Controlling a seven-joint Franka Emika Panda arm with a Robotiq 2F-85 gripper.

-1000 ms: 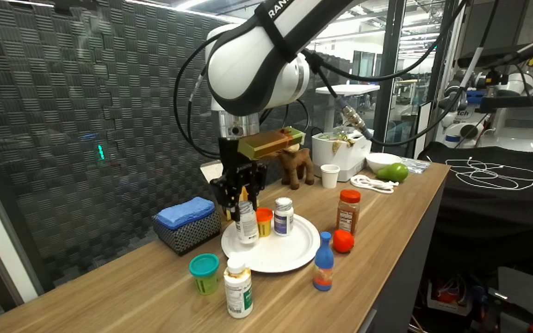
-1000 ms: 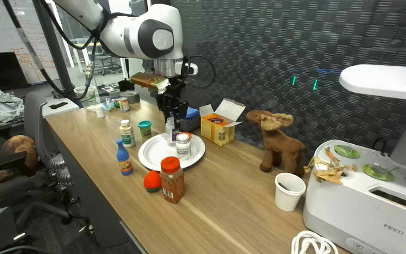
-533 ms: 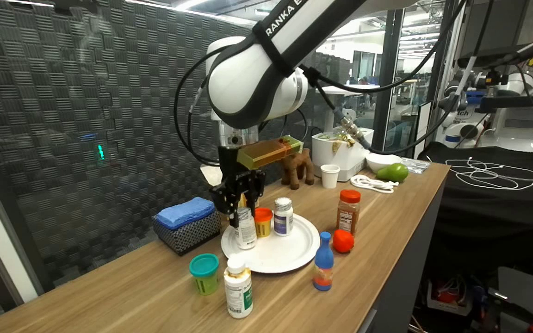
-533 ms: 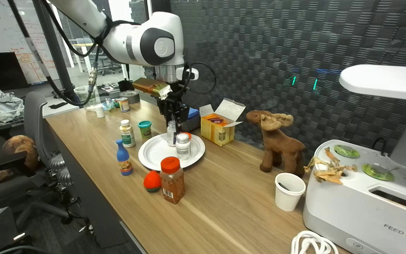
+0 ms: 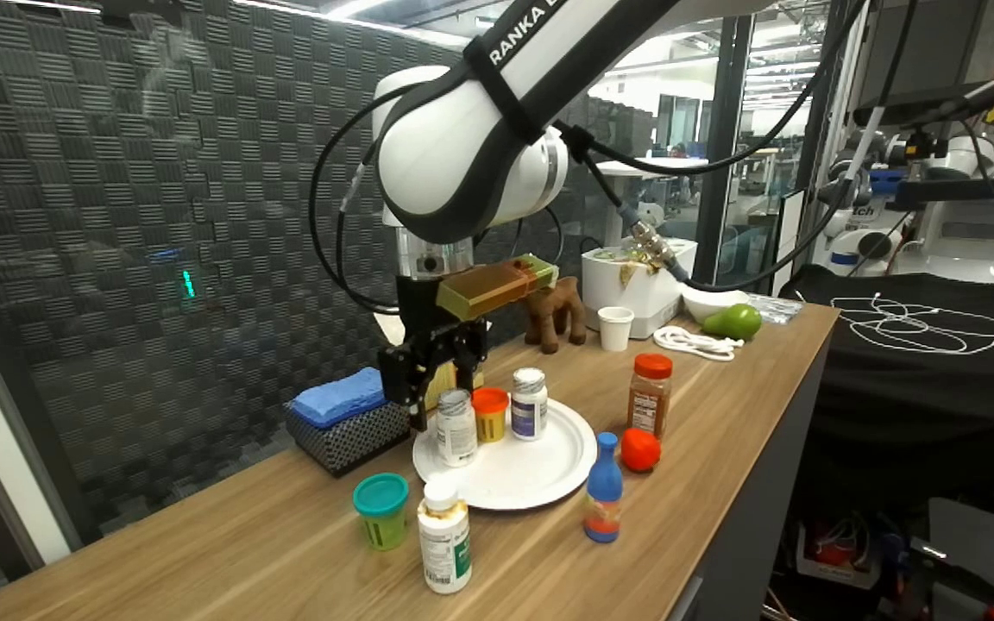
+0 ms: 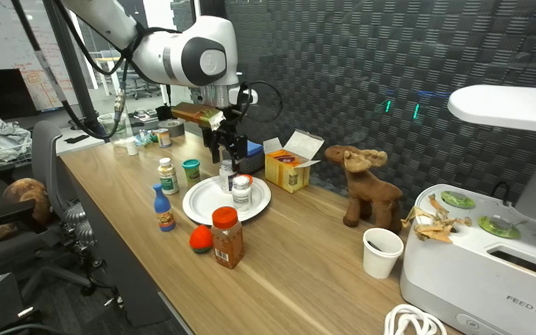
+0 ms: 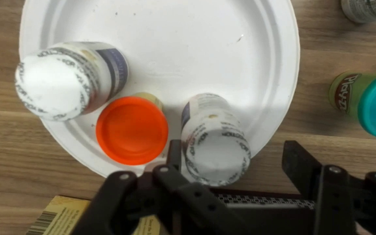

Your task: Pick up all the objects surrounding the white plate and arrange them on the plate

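White bottle (image 5: 457,429), higher and clasped earlier, now stands on the white plate (image 5: 523,483) beside the orange-lidded tub (image 5: 491,416). Pincer (image 7: 232,150) spread wider than before, bottle between its 2 fingers (image 7: 300,166): 1 just beside it, contact unclear, the other well apart. Blue bottle (image 5: 604,492) and red-capped jar (image 5: 651,397) stand on the table (image 5: 247,552) near the plate.

Wrist view close, downward — two white bottles and orange-lidded tub share plate (image 7: 178,45).
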